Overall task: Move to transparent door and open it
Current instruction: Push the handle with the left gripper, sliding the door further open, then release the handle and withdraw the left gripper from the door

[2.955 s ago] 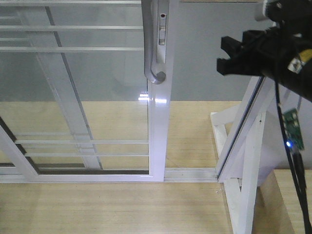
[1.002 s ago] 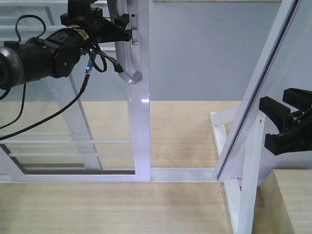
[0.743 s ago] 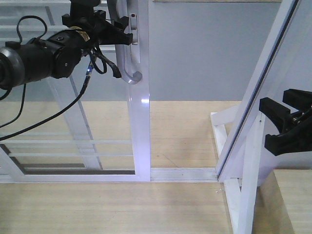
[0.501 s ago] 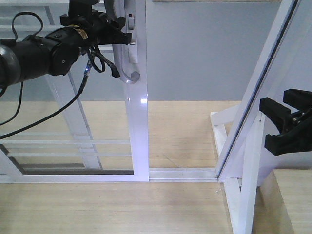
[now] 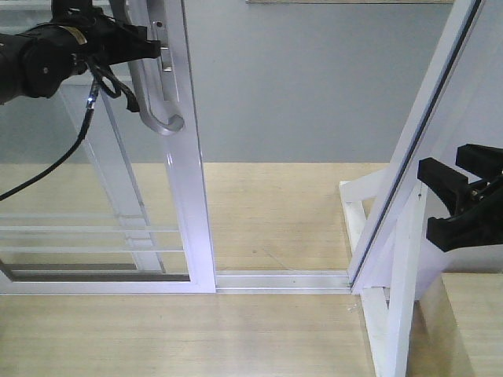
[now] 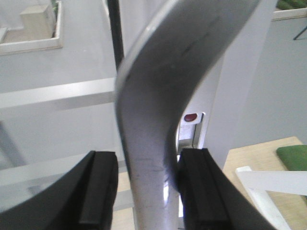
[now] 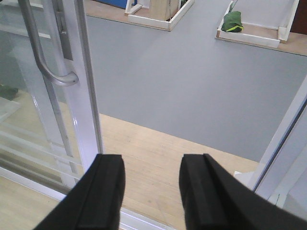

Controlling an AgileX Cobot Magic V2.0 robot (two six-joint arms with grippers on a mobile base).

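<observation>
The left end effector (image 6: 146,191) is around the curved grey handle (image 6: 163,96) of the transparent door (image 5: 177,157): in the left wrist view its two black fingers (image 6: 98,191) stand on either side of the bar, loosely around it, with a small red mark on the lock plate (image 6: 191,125) visible just behind. In the front view the left arm (image 5: 47,55) reaches in from the upper left edge, a black cable hanging below it, and meets the handle near its upper part, above the hooked lower end of the bar. The door stands upright in the left half of that view, its white frame resting in the floor track (image 5: 279,279), with thin horizontal white bars crossing the glass low down; an open gap lies between its right stile and the slanted white frame (image 5: 409,157) at the right. The right end effector (image 7: 151,191) hangs apart from the door with its black fingers (image 7: 103,191) spread and nothing between them; in the front view it shows at the right edge, beside the slanted frame. Below lie a wooden floor (image 5: 275,204) and, beyond it, a grey surface (image 7: 192,72).
</observation>
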